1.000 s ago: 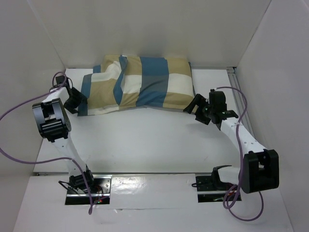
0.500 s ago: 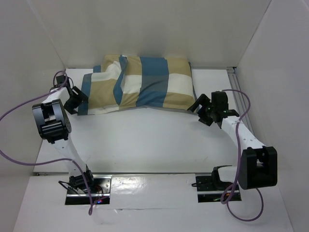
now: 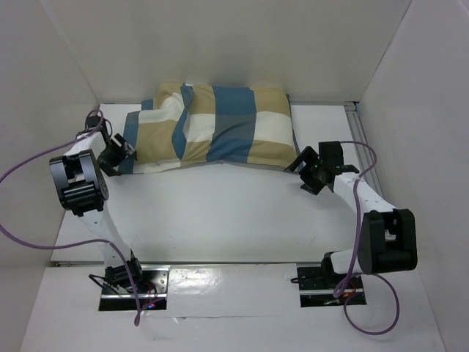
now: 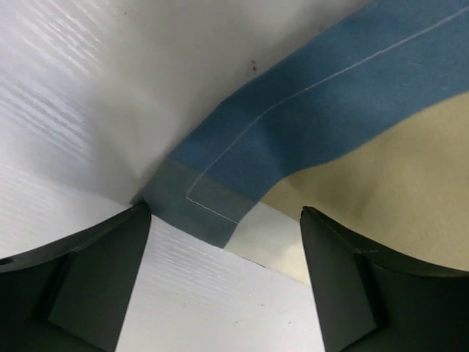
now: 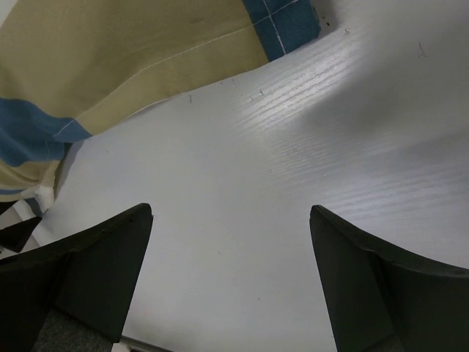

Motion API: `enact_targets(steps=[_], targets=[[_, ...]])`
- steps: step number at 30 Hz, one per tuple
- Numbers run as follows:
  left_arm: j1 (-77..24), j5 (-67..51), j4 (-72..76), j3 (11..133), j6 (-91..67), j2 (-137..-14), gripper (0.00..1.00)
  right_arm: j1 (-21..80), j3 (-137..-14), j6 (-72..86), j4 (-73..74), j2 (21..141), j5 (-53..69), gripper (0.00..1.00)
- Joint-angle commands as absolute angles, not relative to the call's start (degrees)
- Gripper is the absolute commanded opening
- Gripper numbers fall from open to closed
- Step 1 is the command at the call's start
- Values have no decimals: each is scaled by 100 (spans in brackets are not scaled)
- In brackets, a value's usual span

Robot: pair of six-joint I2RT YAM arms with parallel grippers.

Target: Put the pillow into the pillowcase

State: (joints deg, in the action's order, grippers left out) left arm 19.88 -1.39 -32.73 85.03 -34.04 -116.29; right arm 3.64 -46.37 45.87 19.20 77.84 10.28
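White table (image 3: 220, 213) lies beneath both arms. Left gripper (image 4: 225, 213) stands spread wide, with a blue corner of the pillowcase (image 3: 220, 128) between its fingers (image 4: 88, 279). Right gripper (image 5: 231, 210) gapes over bare tabletop beside the opposite corner. The pillowcase lies plump along the far wall.

The top camera looks down on the whole desk (image 3: 220, 213) from behind; each wrist camera closely faces a pillowcase (image 3: 220, 128) edge, which the top view shares.
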Motion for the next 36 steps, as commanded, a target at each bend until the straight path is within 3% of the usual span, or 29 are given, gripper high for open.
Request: enact_targets(steps=[1,3,6,7,8,10,21,25,32,36], targets=[[2013,-229,-3393,8709,-3331,-12006,93,281,-4518,4808,1793,7805,993,95],[1960,-229,-3393,8763,-3401,-12207,86,229,-4465,4921,1793,7743,915,96],[1960,-289,-3393,8930,-3401,-12383,55,89,-4360,4922,1793,7629,862,96],[1960,-290,-3393,8982,-3401,-12384,40,88,-4359,4922,1793,7629,861,96],[1960,-290,-3393,8982,-3401,-12384,16,18,-4359,4922,1793,7629,809,96],[1960,-290,-3393,8982,-3401,-12209,0,18,-4359,4922,1846,7629,748,96],[1907,-948,-3349,8675,-3533,-10715,0,-352,-4263,5247,634,8568,1389,94],[1855,-1510,-3296,8675,-3586,-10661,0,-352,-4184,5273,-776,8937,1756,94],[1802,-1573,-3296,8675,-3586,-10608,0,-352,-3288,6835,-4036,9780,2241,95],[1802,-1573,-3296,8675,-3586,-10608,0,-352,-3234,7328,-5166,10353,2241,94]])
